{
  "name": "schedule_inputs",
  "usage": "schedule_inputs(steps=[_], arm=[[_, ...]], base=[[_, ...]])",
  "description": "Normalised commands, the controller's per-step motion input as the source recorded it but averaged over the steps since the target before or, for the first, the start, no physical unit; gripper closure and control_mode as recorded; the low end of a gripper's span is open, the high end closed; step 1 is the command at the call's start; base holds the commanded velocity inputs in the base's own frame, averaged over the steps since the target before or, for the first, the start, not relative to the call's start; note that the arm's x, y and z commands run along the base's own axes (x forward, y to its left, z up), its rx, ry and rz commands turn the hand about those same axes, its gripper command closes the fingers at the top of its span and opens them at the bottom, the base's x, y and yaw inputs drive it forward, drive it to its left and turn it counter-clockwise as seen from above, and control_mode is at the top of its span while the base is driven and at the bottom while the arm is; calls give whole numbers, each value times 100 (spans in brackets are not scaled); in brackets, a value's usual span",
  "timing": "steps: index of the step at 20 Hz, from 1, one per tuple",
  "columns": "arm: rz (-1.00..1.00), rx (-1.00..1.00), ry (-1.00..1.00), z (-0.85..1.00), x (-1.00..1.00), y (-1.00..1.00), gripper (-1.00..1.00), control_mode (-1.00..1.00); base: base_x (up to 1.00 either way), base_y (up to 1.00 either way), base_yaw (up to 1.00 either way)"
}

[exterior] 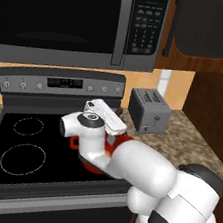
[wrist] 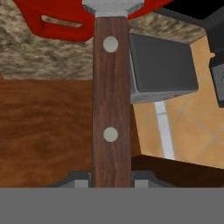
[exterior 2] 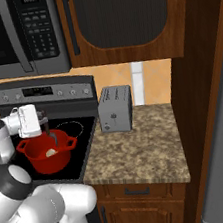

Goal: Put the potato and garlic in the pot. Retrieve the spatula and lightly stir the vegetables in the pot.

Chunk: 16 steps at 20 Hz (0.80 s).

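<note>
The red pot [exterior 2: 46, 158] stands on the stove's right front burner; in the left base view my arm covers most of the pot [exterior: 117, 141]. My gripper [exterior 2: 44, 123] hangs just above its rim, shut on the spatula [exterior 2: 52, 136], which reaches down into the pot. In the hand view the spatula's brown riveted handle [wrist: 111, 100] runs up from my gripper [wrist: 111, 182] toward the pot [wrist: 57, 17]. One pale rounded piece [exterior 2: 51, 153] lies on the pot's bottom; I cannot tell whether it is the potato or the garlic. The other vegetable is hidden.
A grey toaster [exterior 2: 115, 108] stands on the speckled counter [exterior 2: 140, 154] right of the black stove [exterior: 21, 150]. A microwave [exterior: 72, 16] and a wooden cabinet [exterior 2: 120, 21] hang overhead. A wooden wall closes the right side.
</note>
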Motion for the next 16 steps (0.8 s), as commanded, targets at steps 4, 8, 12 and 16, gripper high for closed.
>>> schedule_inputs(steps=[4,8,12,16], arm=[[0,0,0,-30,9,8,100,-100],[0,0,0,-33,12,7,100,-100],[0,-2,0,-33,11,6,100,-100],[0,-6,0,-36,4,3,100,-100]], base=[[0,0,0],[0,0,0],[0,0,0],[0,0,0]])
